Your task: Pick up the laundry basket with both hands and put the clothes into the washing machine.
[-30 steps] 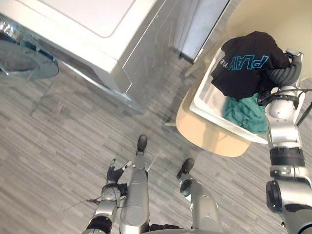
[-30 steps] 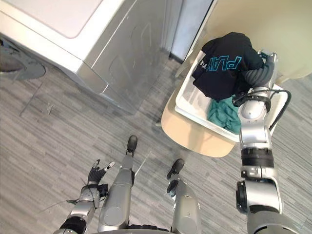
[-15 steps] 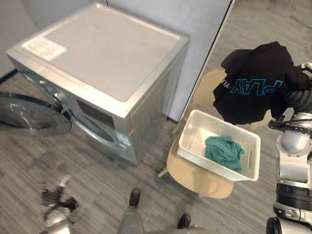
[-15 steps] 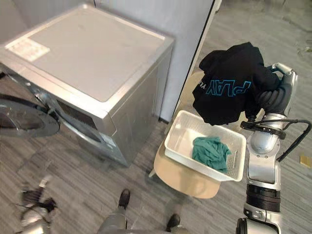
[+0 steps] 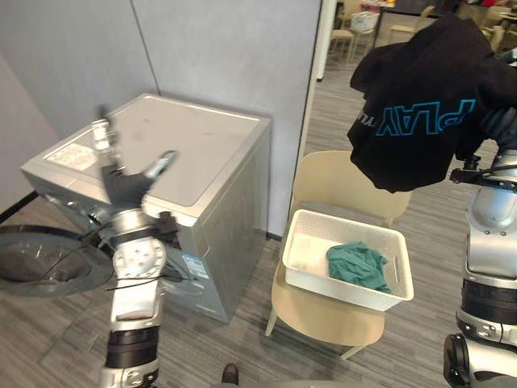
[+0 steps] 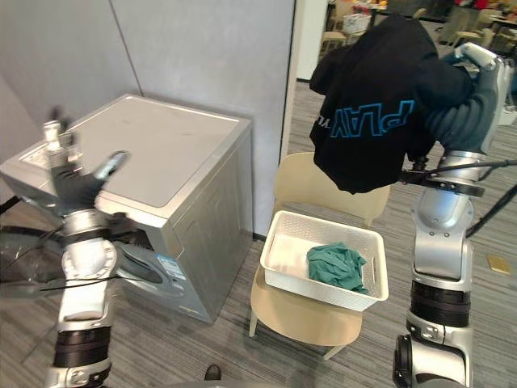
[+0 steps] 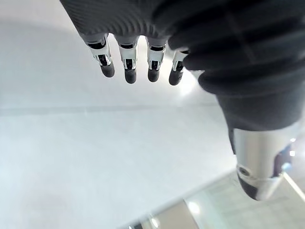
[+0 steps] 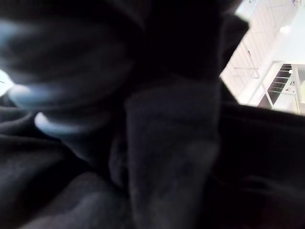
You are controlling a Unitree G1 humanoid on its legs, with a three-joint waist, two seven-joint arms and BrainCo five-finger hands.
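Newly raised, left hand [image 5: 125, 187] spreads open; right hand [image 6: 477, 81], grip hidden, hoists one black shirt [image 5: 420, 113].

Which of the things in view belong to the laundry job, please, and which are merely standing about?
Job:
- black top, draped over the raised right hand
- teal garment in the white laundry basket
- washing machine, door open
- left hand, open

Standing about:
- beige chair under the basket
- grey wall panels
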